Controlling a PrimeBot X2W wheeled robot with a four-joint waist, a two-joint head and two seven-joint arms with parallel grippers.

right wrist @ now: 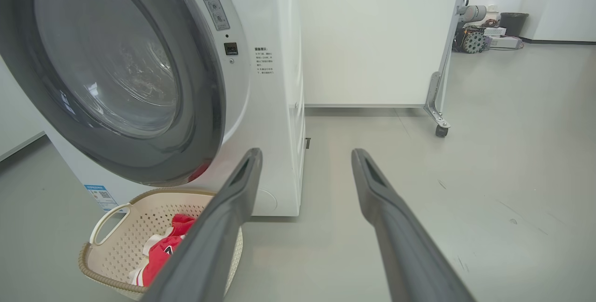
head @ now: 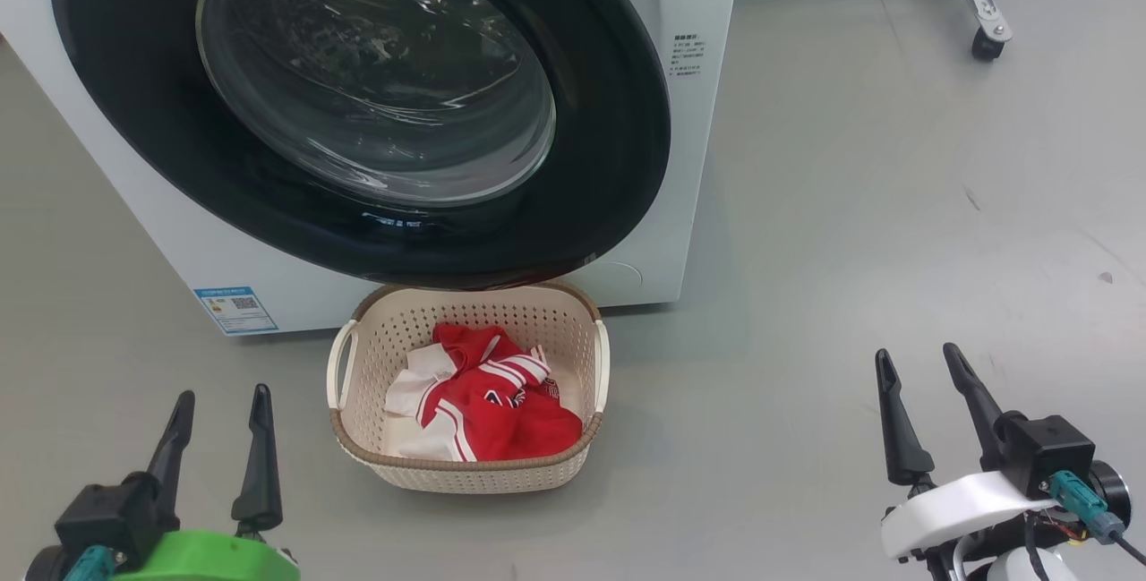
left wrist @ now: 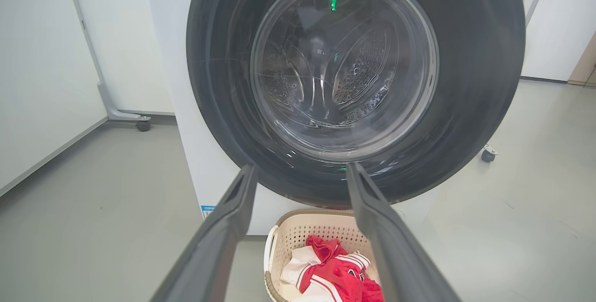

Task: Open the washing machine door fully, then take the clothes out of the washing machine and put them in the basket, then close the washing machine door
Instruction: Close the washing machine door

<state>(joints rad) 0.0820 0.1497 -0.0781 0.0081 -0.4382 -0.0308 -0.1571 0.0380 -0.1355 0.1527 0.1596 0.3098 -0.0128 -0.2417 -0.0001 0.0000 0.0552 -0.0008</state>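
Ahead of both pairs of long dark fingers (head: 260, 465) in the head view, a small oval cream plastic basket (head: 537, 323) with perforated sides and a brown rim stands on the smooth grey floor (head: 850, 205), between the left gripper (head: 222, 395) and the right gripper (head: 915, 353) and nearer the left one. Soft red clothes (head: 501, 402) with white stripes and panels lie heaped inside it. Both grippers hover with fingers spread apart, holding nothing. Beyond the basket rises the big white front-loading washing machine (head: 694, 160), its large round glossy black door (head: 618, 124) with the bulging glass window standing partly open, out from the front, and a small blue label (head: 235, 308) sits ahead of the left fingers. From the left wrist, the door stands straight past the parted fingertips, and the basket with the clothes sits low between the two fingers, partly behind one. From the right wrist, the basket lies outside the fingers, partly behind the one on that view's left, the door above it; floor shows between the fingers.
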